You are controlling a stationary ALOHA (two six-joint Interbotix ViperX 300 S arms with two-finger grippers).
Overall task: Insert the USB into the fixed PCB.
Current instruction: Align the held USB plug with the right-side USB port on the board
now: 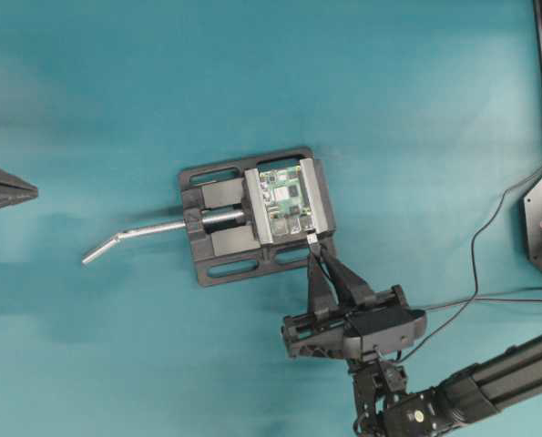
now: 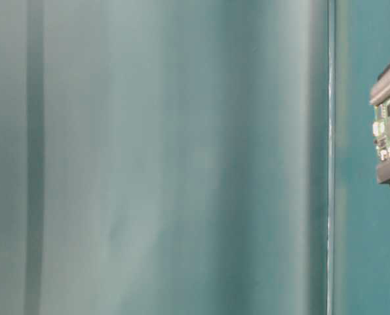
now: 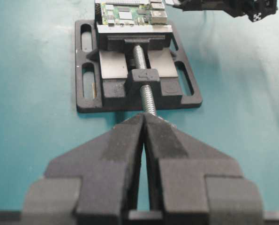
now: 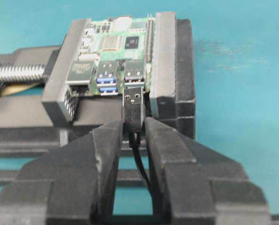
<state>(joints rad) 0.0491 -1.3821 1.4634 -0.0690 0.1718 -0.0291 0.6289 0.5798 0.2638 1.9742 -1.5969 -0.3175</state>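
The right gripper pinches the black collar of the USB, a small silver metal plug whose thin black cable drops out of sight between the fingers. The plug's tip sits just before a port on the fixed PCB, a small green circuit board clamped in a black vise with a bent silver handle. Whether it has entered is unclear. The left gripper, fingertips pressed together and empty, hangs well apart; the table-level view catches only the board's edge.
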